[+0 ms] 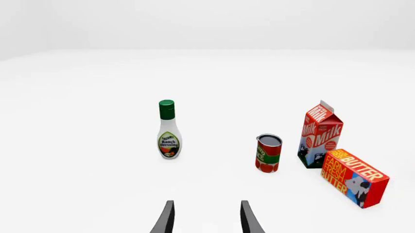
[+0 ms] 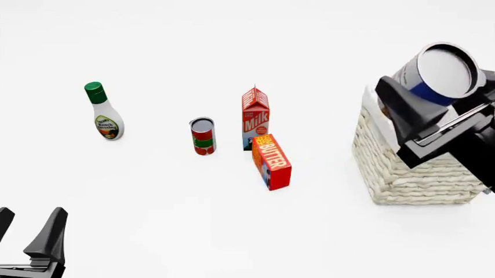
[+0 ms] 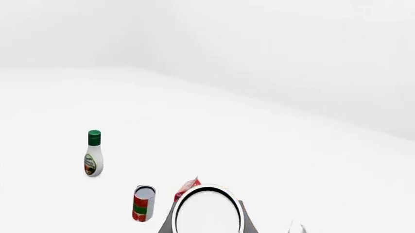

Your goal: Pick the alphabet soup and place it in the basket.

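Two arms were in frame. Right gripper (image 2: 433, 98) was raised above the basket (image 2: 402, 168) at the table's right side, fingers closed on the soup can (image 2: 437, 75), which was off the table and tilted so its silver-white top faced the front camera; blue label showed below the rim. In the right wrist view the can's top (image 3: 207, 211) filled the space between the fingers. Can was over the basket's near-left part, not inside it; whether it touched the rim, cannot tell.

Left gripper (image 2: 27, 231) sat low at the near-left corner, fingers spread apart, holding nothing (image 1: 206, 218).

On the table (image 2: 155, 191): ranch dressing bottle (image 2: 104, 111) upright at far left, red-and-green can (image 2: 203, 136) upright near centre, milk carton (image 2: 255, 119) just right of it, butter box (image 2: 272, 162) in front of the carton, close to or touching it. Bottle stood well apart from the rest.
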{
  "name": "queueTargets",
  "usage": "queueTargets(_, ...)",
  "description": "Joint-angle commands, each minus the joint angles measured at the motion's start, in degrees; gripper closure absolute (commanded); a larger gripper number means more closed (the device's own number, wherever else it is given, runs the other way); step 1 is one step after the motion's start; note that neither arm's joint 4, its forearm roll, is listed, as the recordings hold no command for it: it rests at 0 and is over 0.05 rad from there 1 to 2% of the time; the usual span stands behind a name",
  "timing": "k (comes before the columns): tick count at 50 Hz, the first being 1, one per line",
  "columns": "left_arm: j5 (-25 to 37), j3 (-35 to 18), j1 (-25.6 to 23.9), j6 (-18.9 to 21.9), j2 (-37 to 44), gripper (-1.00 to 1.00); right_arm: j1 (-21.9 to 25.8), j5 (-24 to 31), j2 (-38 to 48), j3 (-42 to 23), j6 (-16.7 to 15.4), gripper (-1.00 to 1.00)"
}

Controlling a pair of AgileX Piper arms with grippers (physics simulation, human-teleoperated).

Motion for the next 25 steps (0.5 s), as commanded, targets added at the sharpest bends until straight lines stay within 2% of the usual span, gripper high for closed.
queueTargets(1,0.0,0.0,0.0,0.0,0.0,-1.00,-7.1,6.6,-2.8,-4.1,0.7,1.00)
queueTargets(25,0.0,0.0,0.0,0.0,0.0,-1.00,-25.1,12.8,-4.9,-4.3,0.4,1.00)
